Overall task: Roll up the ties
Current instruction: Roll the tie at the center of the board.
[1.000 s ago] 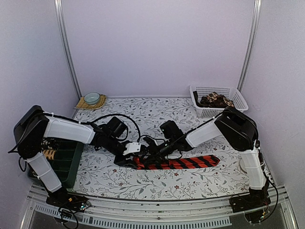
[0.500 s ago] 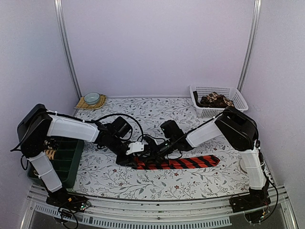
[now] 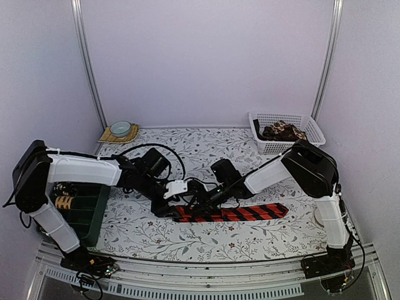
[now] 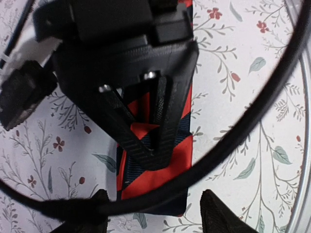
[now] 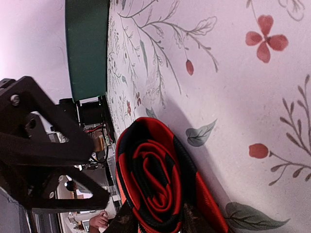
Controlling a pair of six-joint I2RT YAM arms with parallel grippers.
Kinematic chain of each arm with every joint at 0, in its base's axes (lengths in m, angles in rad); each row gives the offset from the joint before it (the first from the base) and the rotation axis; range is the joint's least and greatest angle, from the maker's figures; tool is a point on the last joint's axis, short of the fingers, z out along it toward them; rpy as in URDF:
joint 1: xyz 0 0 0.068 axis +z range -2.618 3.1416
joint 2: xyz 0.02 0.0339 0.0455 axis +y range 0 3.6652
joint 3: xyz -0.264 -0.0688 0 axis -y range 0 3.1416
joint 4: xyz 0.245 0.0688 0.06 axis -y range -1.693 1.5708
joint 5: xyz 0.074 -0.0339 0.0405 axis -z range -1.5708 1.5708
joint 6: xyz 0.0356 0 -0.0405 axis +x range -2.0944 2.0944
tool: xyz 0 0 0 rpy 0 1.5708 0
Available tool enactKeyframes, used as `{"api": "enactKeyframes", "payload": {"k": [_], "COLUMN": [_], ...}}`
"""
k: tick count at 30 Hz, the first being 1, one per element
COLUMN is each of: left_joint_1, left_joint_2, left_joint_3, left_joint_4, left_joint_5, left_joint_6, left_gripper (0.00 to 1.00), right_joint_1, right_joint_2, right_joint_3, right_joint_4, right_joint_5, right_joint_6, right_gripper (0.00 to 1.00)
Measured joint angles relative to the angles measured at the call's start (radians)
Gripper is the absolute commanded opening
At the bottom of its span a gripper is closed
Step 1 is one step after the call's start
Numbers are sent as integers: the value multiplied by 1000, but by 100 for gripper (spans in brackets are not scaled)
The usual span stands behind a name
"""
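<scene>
At the flowered tabletop's (image 3: 206,144) left edge sits a green bin (image 3: 90,212); right of it the left gripper (image 4: 158,216) hangs with its fingers apart, straddling the left end of the red tie with black stripes (image 3: 250,213); the right gripper (image 5: 155,221) is clamped on that tie's rolled end, the rest lying flat toward the right; a white basket (image 3: 312,128) at the far right corner holds other ties (image 3: 282,130).

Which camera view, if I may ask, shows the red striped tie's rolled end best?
Right wrist: the coil faces it end-on, spiral layers clear. Top external shows the flat tail; left wrist shows striped fabric partly behind the right gripper.
</scene>
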Motion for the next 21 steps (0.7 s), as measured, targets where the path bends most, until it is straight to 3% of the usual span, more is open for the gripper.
{"api": "enactKeyframes", "payload": {"k": [9,14,21], "left_joint_1": [4,35,127], "left_joint_2": [-176,-219,-221], "left_joint_3": [-14,-35,-213], "left_joint_4": [-9,21,201], "left_joint_5": [16,97,164], "left_joint_6": [-193,-435,-851], "left_gripper": [72,67,63], "right_joint_1": [-2,-5,-5], "right_joint_2": [0,0,0], "right_joint_3": [0,2,6], "right_joint_4": [-5,-11,-20], "right_joint_5": [0,4,14], "right_joint_6": [-1,-6,-26], "right_gripper": [23,22,23]}}
